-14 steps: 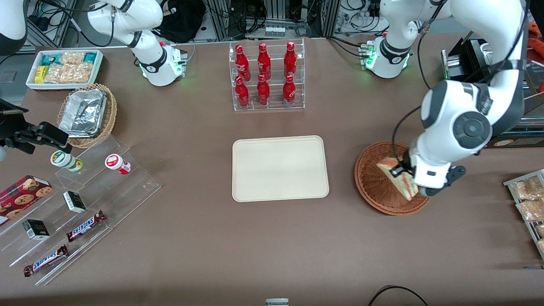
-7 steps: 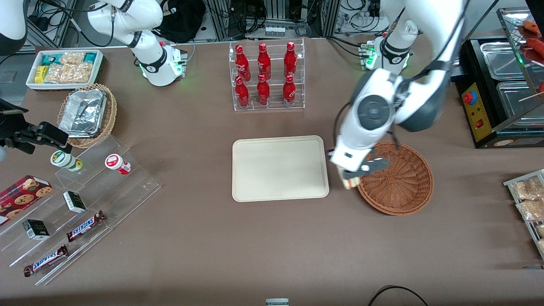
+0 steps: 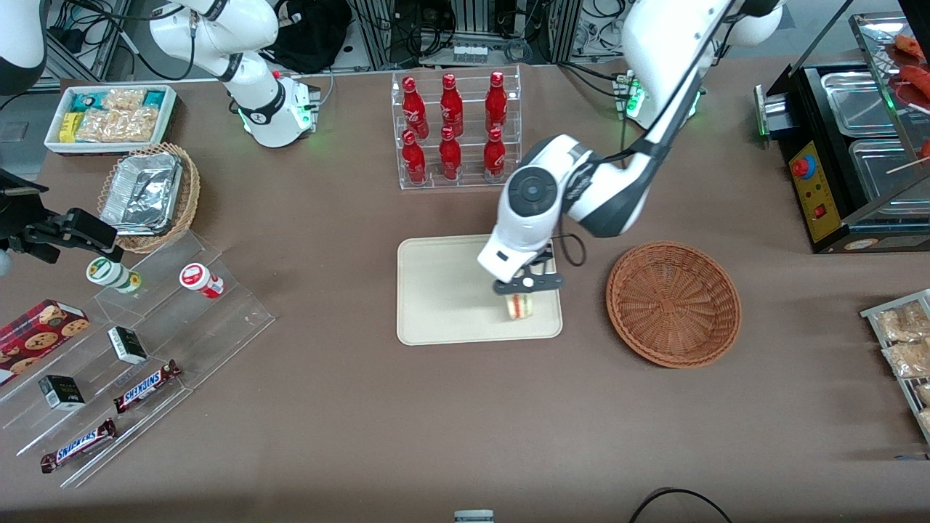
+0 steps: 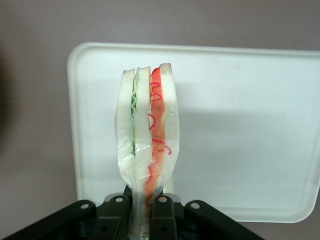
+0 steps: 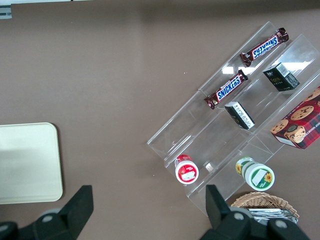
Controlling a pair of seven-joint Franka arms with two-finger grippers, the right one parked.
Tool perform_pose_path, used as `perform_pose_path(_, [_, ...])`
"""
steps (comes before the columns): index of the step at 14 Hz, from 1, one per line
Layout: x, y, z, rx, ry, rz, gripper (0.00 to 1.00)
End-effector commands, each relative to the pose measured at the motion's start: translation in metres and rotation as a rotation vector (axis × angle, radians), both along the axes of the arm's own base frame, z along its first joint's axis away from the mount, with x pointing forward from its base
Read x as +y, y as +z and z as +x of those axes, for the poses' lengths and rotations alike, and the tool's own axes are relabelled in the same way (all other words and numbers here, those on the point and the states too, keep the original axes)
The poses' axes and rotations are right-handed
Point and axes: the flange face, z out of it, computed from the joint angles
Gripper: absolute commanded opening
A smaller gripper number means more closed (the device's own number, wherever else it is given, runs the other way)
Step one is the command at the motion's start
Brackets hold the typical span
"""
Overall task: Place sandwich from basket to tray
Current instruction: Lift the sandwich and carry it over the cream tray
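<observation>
You are in the placing step: nearest the front camera, the sandwich [image 3: 520, 306] hangs over the tray [image 3: 443, 290], above the corner of it that lies closest to the camera and toward the basket. The gripper [image 3: 528, 285] is clamped on it, the two fingers [image 4: 116, 214] pinching the wedge's narrow end so its green and red filling edges point down at the tray. Whether the sandwich touches the tray yet, you cannot tell. Your next move, as I judge it, is to lower it gently, then let go. Farther up, the left arm's forearm reaches down and across from its base, wrist tipped downward. The wicker basket [image 3: 673, 303] beside the tray now holds nothing.
</observation>
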Motion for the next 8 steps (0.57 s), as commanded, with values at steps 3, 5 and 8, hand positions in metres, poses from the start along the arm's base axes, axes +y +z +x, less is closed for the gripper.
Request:
perform_pose_path(3, [-0.038,-0.032,-0.015,-0.025,-0.061,-0.021,0.11])
perform_pose_path(5, [-0.054,-0.04,-0.02,-0.028,-0.071,-0.034,0.12])
perform_pose_path(8, [-0.059,-0.049,-0.027,-0.016,-0.077,-0.029,0.12])
